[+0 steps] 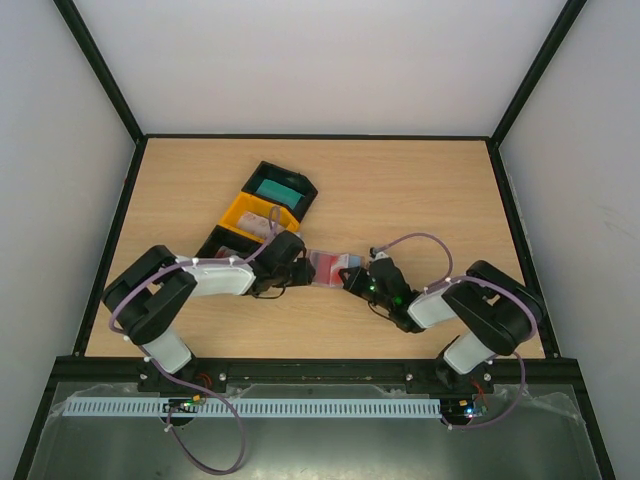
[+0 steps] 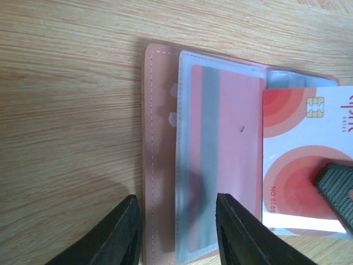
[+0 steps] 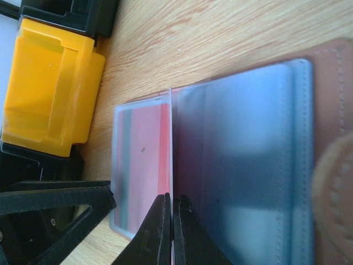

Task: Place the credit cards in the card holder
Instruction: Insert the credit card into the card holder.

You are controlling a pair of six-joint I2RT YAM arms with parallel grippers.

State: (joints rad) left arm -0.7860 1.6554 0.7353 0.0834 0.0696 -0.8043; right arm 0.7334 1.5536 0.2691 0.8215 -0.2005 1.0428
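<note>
While the right gripper [image 3: 172, 199] pinched a red-and-white card [image 2: 298, 160], the card holder [image 2: 160, 138] lay open on the table [image 1: 420, 190].

Over the right part of the card holder, the right gripper's jaws were closed together on that card's edge, and the card overlapped one side of the card holder. At the card holder's left, the left gripper [image 2: 176, 201] stood with its jaws apart, straddling a clear sleeve [image 2: 185, 138] that held a red card [image 2: 237, 138]. Beyond the card holder sat a yellow tray [image 1: 240, 212] and a black tray [image 1: 292, 177] with a teal card [image 1: 277, 188] in it.

Card holder [image 1: 330, 268] open on table [image 1: 430, 190], one card [image 2: 229, 160] in its sleeve, second card [image 2: 295, 143] overlapping it, trays [image 1: 250, 213] behind
</note>
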